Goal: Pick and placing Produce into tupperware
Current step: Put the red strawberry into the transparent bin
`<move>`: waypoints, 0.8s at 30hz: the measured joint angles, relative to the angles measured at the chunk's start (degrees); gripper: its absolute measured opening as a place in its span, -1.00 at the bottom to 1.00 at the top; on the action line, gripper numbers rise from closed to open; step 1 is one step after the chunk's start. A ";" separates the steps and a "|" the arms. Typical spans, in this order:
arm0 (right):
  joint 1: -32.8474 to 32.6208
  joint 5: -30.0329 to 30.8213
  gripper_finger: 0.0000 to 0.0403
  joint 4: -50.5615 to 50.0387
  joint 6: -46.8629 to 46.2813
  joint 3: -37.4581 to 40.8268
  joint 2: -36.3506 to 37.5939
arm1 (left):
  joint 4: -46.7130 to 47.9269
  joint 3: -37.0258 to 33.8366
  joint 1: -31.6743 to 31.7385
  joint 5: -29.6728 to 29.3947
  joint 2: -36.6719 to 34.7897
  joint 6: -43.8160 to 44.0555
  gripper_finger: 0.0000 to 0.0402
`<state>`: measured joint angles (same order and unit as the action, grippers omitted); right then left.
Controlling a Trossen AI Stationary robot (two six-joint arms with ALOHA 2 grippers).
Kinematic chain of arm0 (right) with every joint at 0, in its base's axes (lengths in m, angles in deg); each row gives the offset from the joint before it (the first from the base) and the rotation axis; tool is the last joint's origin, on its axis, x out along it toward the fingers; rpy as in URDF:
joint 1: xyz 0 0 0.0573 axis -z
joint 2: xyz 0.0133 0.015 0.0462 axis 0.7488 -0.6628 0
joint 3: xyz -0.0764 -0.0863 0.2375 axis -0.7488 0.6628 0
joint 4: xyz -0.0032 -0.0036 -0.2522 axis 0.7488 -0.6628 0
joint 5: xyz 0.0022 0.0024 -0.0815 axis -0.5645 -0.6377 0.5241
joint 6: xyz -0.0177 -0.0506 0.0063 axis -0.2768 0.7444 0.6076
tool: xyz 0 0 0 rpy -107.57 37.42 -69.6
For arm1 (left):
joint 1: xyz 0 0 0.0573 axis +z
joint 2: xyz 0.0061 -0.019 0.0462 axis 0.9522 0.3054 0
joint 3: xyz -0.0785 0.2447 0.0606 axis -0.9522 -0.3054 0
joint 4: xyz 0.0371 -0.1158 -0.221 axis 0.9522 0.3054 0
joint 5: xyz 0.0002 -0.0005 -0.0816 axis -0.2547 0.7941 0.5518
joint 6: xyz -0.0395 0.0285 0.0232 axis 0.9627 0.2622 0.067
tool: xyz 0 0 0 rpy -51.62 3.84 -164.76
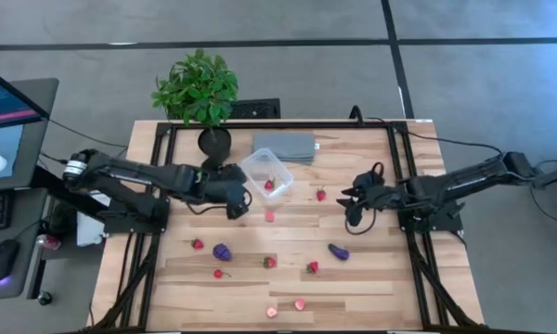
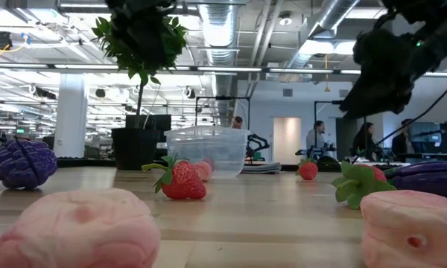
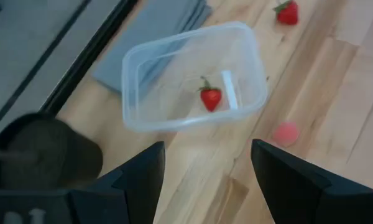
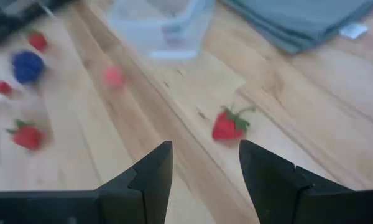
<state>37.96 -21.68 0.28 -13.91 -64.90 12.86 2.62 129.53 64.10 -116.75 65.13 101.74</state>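
Your right gripper [image 4: 205, 171], released and empty at center-right of the high view, should pinch that tiny, light, probably slippery strawberry [image 4: 229, 124] across its body.

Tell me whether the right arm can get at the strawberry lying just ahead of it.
Probably yes: the right pincer is open, and the strawberry lies on bare wood with nothing between.
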 joint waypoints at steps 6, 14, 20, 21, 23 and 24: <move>0.00 0.00 0.04 6.55 -0.99 0.00 -8.95 | -1.38 -8.70 -3.95 -2.64 -5.56 9.23 0.15; 0.00 1.40 0.04 11.01 -3.52 0.00 -16.68 | -6.30 -21.17 -10.89 -7.40 -13.99 18.90 0.15; 0.13 3.02 0.06 14.64 -3.97 0.00 -20.42 | -8.59 -26.93 -14.92 -11.03 -18.77 24.97 0.15; 0.22 2.97 0.07 14.94 -4.77 0.00 -20.89 | -8.64 -27.45 -15.46 -11.39 -19.30 25.71 0.15; 0.67 2.73 0.12 15.50 -6.92 0.00 -21.77 | -8.63 -28.38 -16.12 -11.58 -20.17 26.92 0.15; 0.97 2.75 0.15 15.44 -8.35 0.00 -22.09 | -8.64 -28.73 -16.34 -11.58 -20.49 27.25 0.15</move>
<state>38.93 -18.92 15.72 -22.25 -64.90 -9.23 -6.01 100.80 47.76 -128.33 44.64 129.00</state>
